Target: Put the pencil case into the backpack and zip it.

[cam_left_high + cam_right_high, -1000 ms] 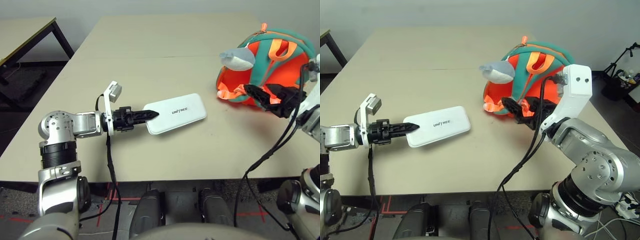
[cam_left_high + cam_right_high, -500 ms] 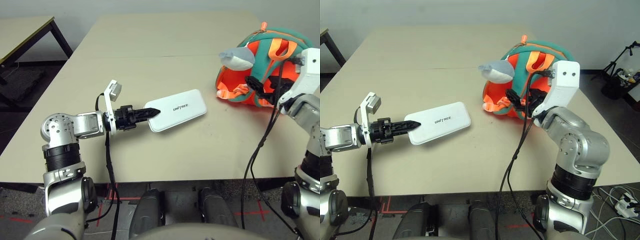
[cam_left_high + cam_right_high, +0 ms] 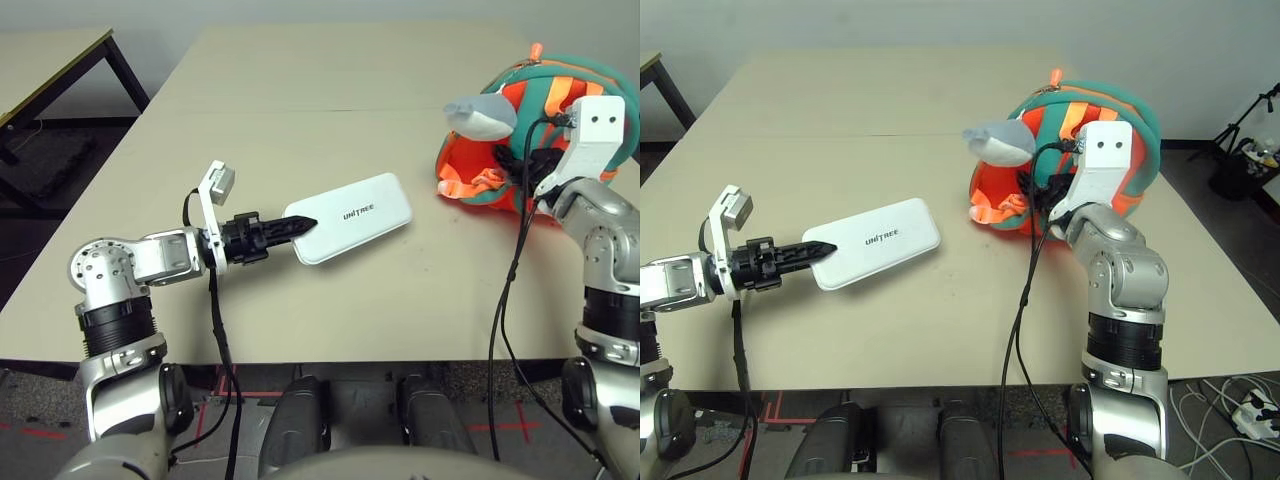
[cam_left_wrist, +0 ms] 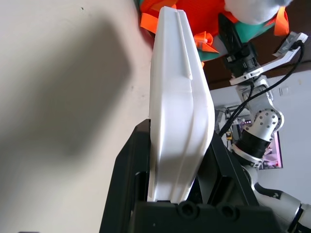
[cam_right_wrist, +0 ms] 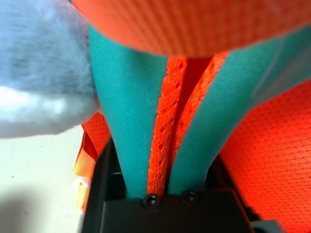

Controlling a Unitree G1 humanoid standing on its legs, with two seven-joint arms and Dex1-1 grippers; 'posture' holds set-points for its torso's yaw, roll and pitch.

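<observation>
Step in hand: staging for insertion, as I read it. Left gripper (image 3: 300, 225) is clamped on the near end of the case (image 3: 350, 218), left of centre in the head view; in the left wrist view the white shell sits edge-on between the two black fingers (image 4: 127, 170). Whether its far end rests on the table or hangs clear, I cannot tell.

Right gripper (image 5: 150, 179), at the right edge of the frame, is closing on a fold of the backpack (image 3: 560, 105): teal fabric with orange zipper trim runs between its fingers. Probably to hold the bag or its opening steady.

Next move calls for an open mouth on the bag, which no view shows plainly, and for carrying the case rightward to it. Zipping not yet begun.

Surface: plain beige table (image 3: 330, 80), a seam across it. Room: pale wall behind; dark-legged side table (image 3: 60, 60) at upper left; a stand and cables (image 3: 1240, 140) on the floor at far right.
</observation>
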